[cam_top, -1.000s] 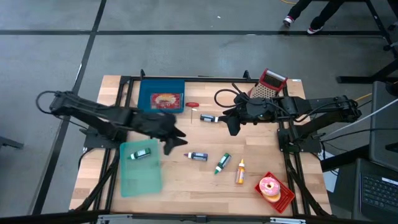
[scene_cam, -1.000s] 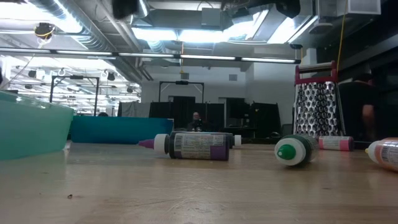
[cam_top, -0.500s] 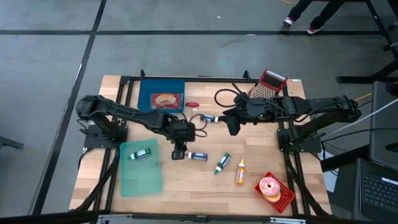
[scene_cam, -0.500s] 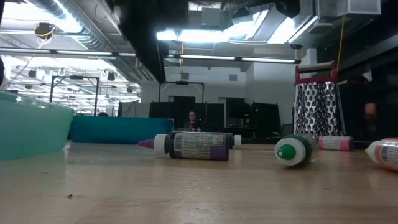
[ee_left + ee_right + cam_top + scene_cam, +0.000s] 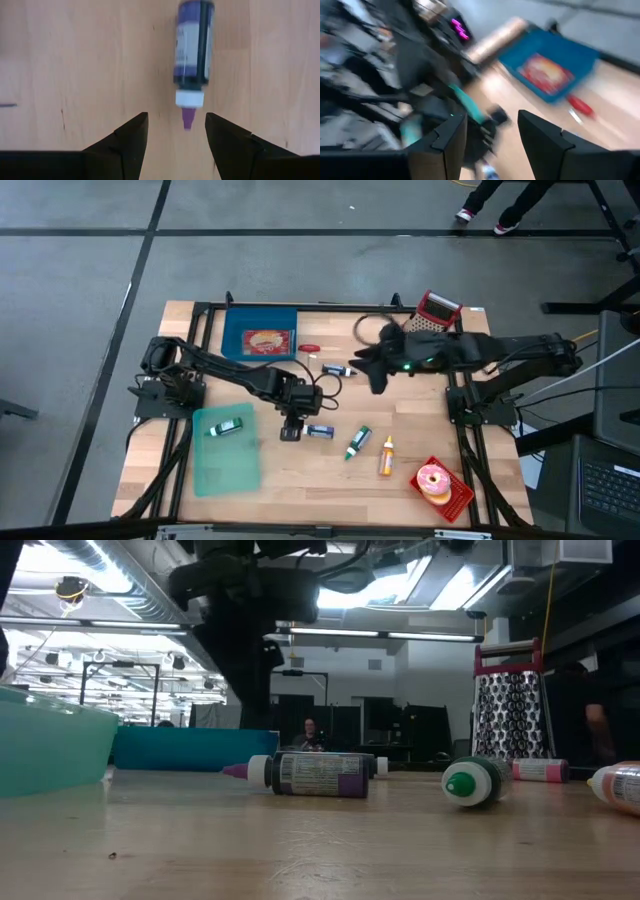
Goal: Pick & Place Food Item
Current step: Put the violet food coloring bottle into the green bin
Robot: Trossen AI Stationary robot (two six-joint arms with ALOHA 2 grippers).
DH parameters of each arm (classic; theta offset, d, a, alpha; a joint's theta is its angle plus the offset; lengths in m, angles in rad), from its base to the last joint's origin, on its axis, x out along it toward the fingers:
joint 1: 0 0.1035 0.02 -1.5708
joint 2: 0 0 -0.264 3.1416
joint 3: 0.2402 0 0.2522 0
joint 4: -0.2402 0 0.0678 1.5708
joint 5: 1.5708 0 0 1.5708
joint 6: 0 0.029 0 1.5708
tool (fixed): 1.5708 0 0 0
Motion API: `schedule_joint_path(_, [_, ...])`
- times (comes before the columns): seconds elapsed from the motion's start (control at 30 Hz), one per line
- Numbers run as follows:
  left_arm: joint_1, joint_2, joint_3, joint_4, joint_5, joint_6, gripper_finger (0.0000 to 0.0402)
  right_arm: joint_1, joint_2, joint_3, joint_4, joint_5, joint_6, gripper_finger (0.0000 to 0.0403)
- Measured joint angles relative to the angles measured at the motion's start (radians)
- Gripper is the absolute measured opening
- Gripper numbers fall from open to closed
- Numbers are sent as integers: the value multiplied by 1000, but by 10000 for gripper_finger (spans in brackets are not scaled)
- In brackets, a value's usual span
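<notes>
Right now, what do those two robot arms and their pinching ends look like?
Both arms are dark, slim and jointed, with black cables looping along them. The left tool ends in two flat, angular black fingers; the right tool has the same pair. No markings show.

A small purple-tipped bottle (image 5: 319,431) with a dark label lies on its side mid-table, white collar and nozzle pointing toward the green bin (image 5: 226,448).

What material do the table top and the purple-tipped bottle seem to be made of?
Table top: pale wood with a matte finish, showing grain lines and plank seams. Purple-tipped bottle: probably glossy plastic, with a printed label, white collar and purple nozzle.
</notes>
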Motion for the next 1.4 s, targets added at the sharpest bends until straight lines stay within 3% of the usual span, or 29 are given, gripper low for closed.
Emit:
schedule_joint_path(0.2, [3,-2,0,21,-4,-29,194,73,-99,144,-85,7,-113,180])
schedule_joint_path(0.33, [6,-2,0,26,-6,-29,194,141,-206,222,-101,82,-39,180])
schedule_joint_path(0.5, [27,-2,0,58,-6,-19,194,247,-300,249,-87,59,96,181])
schedule_joint_path(0.67, [58,-2,0,83,24,-6,194,272,-335,248,-111,44,-22,181])
schedule_joint_path(0.8, [72,-2,0,80,38,33,194,272,-339,248,-136,94,-66,181])
schedule_joint_path(0.93, [73,13,1,75,46,32,194,276,-340,244,-280,143,-131,181])
schedule_joint_path(1.13, [42,97,0,112,56,36,194,307,-354,106,-271,254,-192,181])
schedule_joint_path(1.27, [18,126,0,137,66,33,194,353,-424,-49,-75,298,-280,181])
schedule_joint_path(1.4, [5,131,1,136,53,32,194,407,-558,-276,236,344,-405,181])
